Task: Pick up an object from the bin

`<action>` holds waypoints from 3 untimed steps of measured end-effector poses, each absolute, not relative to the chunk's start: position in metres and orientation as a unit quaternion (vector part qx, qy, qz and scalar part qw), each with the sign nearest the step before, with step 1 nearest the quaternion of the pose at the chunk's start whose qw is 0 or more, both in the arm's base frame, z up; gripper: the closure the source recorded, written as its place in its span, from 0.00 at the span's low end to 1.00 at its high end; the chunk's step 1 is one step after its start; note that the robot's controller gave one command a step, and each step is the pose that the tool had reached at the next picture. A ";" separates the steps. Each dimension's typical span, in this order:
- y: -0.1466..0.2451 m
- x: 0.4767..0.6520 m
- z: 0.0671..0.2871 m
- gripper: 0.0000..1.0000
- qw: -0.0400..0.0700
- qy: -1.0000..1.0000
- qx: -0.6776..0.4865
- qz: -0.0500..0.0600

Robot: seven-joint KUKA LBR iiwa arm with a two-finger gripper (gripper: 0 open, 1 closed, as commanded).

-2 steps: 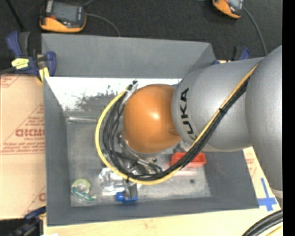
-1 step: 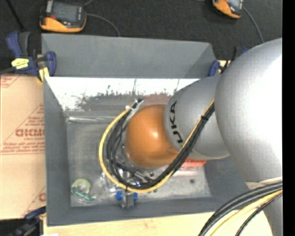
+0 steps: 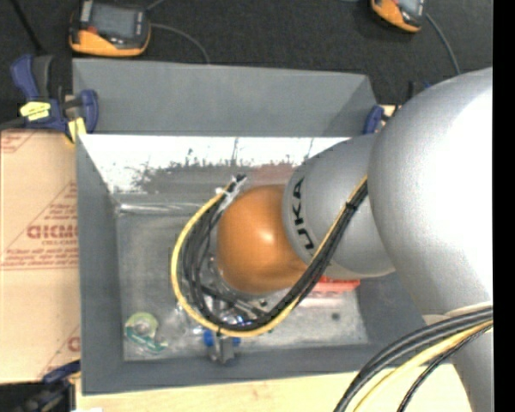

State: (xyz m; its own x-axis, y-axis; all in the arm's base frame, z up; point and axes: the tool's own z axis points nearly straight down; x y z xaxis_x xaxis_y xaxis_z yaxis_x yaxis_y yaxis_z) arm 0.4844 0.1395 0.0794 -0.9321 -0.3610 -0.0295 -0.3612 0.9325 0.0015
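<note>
My gripper (image 3: 222, 347) is low in the bin, close to the front wall and a little left of the middle, mostly hidden under the orange cover and the cables. A small clear plastic thing with a green and white round part (image 3: 144, 330) lies in the front left corner, a short way left of the gripper and apart from it. A flat red thing (image 3: 336, 285) lies to the right, partly covered by the arm. Whether anything is under the gripper is hidden.
The thick silver arm comes in from the right and covers the bin's right half and middle. Yellow and black cables loop round the orange cover on its left side. The bin's front wall stands right beside the gripper.
</note>
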 end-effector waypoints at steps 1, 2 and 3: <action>0.140 0.485 0.079 1.00 0.016 0.983 -0.182 0.004; 0.148 0.511 0.200 1.00 0.006 0.982 -0.189 0.000; 0.147 0.509 0.196 0.00 0.002 0.982 -0.189 0.000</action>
